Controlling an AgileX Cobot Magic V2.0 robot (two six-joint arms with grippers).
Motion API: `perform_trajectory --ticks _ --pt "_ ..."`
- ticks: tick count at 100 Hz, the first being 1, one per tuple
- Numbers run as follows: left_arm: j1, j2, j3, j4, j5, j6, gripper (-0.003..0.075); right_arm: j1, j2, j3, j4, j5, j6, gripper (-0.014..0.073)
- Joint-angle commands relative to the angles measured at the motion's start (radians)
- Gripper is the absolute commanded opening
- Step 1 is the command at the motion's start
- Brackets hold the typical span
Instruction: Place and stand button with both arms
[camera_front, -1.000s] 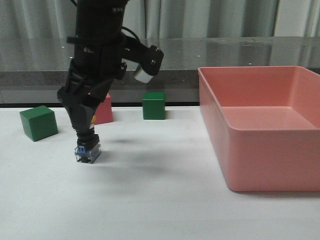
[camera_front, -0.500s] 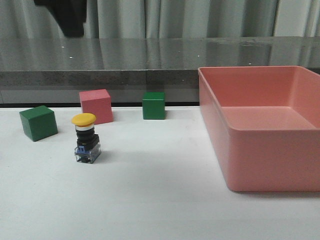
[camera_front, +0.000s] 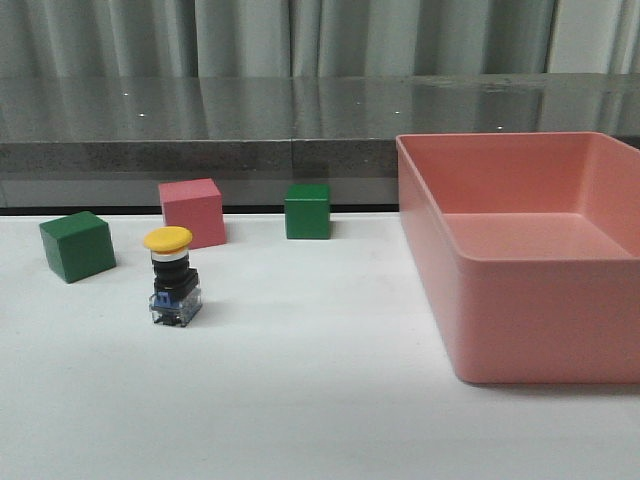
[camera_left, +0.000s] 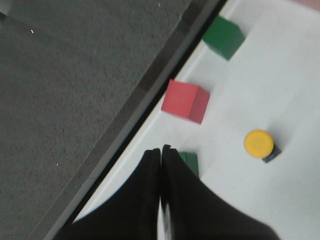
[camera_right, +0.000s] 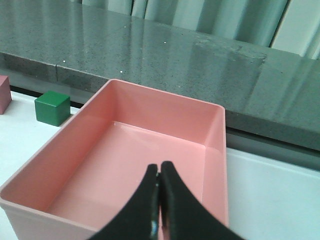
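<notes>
Neither gripper shows in the front view. On the white counter (camera_front: 320, 400) the button (camera_front: 172, 280) stands upright on its clear-blue base, yellow cap on top, free of any contact. A green cube (camera_front: 77, 245) sits to its left, a pink cube (camera_front: 193, 212) just behind it, and a second green cube (camera_front: 307, 210) farther right. The pink bin (camera_front: 520, 260) takes up the right side of the counter.

From the left wrist, the left gripper (camera_left: 160, 162) has its dark fingers pressed together on nothing, well above the counter. The button's yellow cap (camera_left: 259, 144) is seen from above, apart from the gripper. The pink cube (camera_left: 185, 101) and both green cubes lie nearby, one partly hidden behind the fingers.

From the right wrist, the right gripper (camera_right: 159, 177) is likewise clenched and empty, above the pink bin (camera_right: 165, 100). One green cube (camera_right: 52, 107) sits beside the bin.
</notes>
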Motion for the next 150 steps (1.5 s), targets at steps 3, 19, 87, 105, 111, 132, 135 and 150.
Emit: perform_trajectory --ticks 3,19,87,105,111,132,135,150 --pt "0.001 -0.149 0.157 -0.006 -0.259 -0.098 -0.0019 -0.004 0.005 -0.026 -0.008 -0.070 -0.001 -0.0060" --pt "0.001 -0.323 0.468 -0.004 -0.532 -0.257 -0.0019 -0.004 0.005 -0.026 -0.008 -0.070 -0.001 -0.0060" --pt "0.001 -0.546 0.897 0.052 -0.752 -0.308 -0.0019 -0.004 0.005 -0.026 -0.008 -0.070 -0.001 -0.0060" --pt "0.004 -0.546 0.897 0.052 -0.750 -0.314 -0.0019 -0.004 0.005 -0.026 -0.008 -0.070 -0.001 -0.0060" --pt "0.027 -0.546 0.897 0.071 -0.750 -0.332 -0.0019 -0.004 0.005 -0.026 -0.008 -0.070 -0.001 -0.0060" --pt "0.240 -0.608 0.949 0.013 -0.852 -0.338 -0.0019 -0.004 0.005 -0.026 -0.008 -0.072 -0.001 -0.0060" --pt "0.273 -0.625 0.972 0.009 -0.890 -0.338 -0.0019 -0.004 0.005 -0.026 -0.008 -0.072 -0.001 -0.0060" --pt "0.422 -0.746 1.102 -0.014 -1.032 -0.338 -0.0019 -0.004 0.005 -0.026 -0.008 -0.071 -0.001 -0.0060"
